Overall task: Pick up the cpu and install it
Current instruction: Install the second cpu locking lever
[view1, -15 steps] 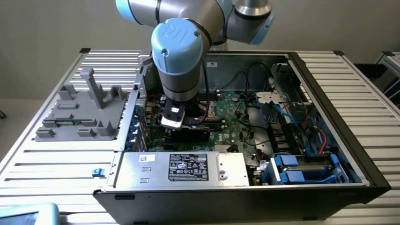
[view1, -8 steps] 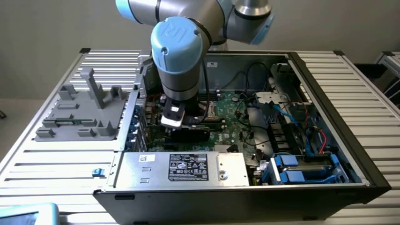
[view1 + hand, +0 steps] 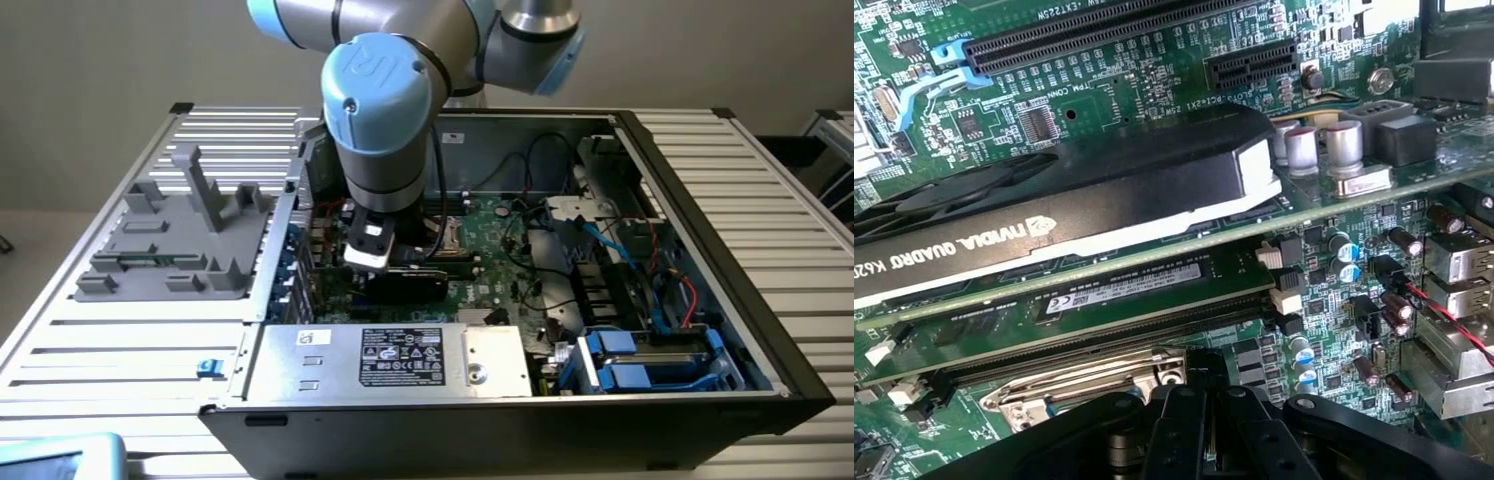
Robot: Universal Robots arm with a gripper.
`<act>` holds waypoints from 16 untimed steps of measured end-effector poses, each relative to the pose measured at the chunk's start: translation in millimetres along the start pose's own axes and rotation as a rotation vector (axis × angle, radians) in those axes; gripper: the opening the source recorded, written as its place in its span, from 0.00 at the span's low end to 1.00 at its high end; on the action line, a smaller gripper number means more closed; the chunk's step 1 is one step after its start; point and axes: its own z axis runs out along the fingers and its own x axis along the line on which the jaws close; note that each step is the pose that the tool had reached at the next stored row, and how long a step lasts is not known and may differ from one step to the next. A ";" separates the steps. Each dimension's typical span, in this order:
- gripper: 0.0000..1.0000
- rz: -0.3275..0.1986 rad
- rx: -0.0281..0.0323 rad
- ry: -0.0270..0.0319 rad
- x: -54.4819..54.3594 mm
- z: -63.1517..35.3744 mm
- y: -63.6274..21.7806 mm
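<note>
Exterior view: a robot arm reaches down into an open computer case [image 3: 747,330] lying on a slatted table [image 3: 107,340]. Its gripper [image 3: 370,262] hangs low over the green motherboard [image 3: 501,265], just above a black graphics card [image 3: 407,280]. A silver power supply box [image 3: 387,358] sits along the case's near edge.

Wrist view: the gripper [image 3: 1204,425] has its black fingers [image 3: 1179,430] pressed together. Whether they pinch the cpu cannot be told; no chip is visible. Just beyond the fingertips lies a metal socket frame [image 3: 1089,385], beside a memory stick [image 3: 1124,290] and the graphics card [image 3: 1064,205].

The installing step appears to be under way. Seating a chip would call for square alignment over that socket.
</note>
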 end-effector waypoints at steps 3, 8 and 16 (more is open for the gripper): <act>0.11 0.000 0.0001 0.0008 -1.1 0.0 0.3; 0.11 -0.001 0.0010 0.0032 -1.6 0.3 0.6; 0.11 -0.002 0.0011 0.0040 -1.5 0.6 1.1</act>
